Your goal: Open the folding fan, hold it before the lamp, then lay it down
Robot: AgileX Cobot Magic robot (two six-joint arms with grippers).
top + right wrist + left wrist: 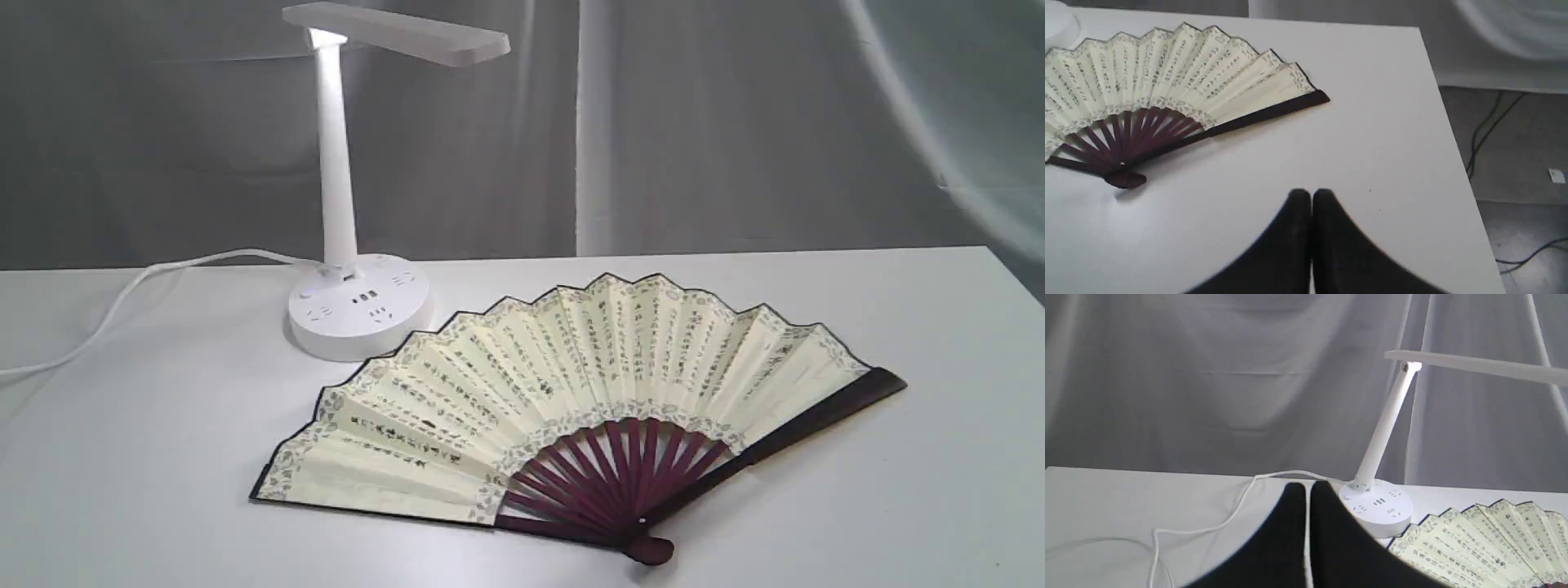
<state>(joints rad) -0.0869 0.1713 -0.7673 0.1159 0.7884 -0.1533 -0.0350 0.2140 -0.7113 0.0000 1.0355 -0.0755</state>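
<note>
Right gripper [1311,195]: fingers pressed together, empty, over bare table [1372,143]. Left gripper [1308,490]: likewise closed on nothing, held high, well short of the lamp [336,180] base. Fan [571,380] lies open and flat, centre-right of the exterior frame. Its pivot [649,549] is at lower centre, and one guard [816,416] runs up toward right-middle. Right arm is probably nearer that guard, though neither arm shows in the exterior view.

Matte black throughout: left gripper [1307,486] and right gripper [1311,194], each of two broad, smooth fingers [1286,526] tapering to blunt rounded tips.
</note>
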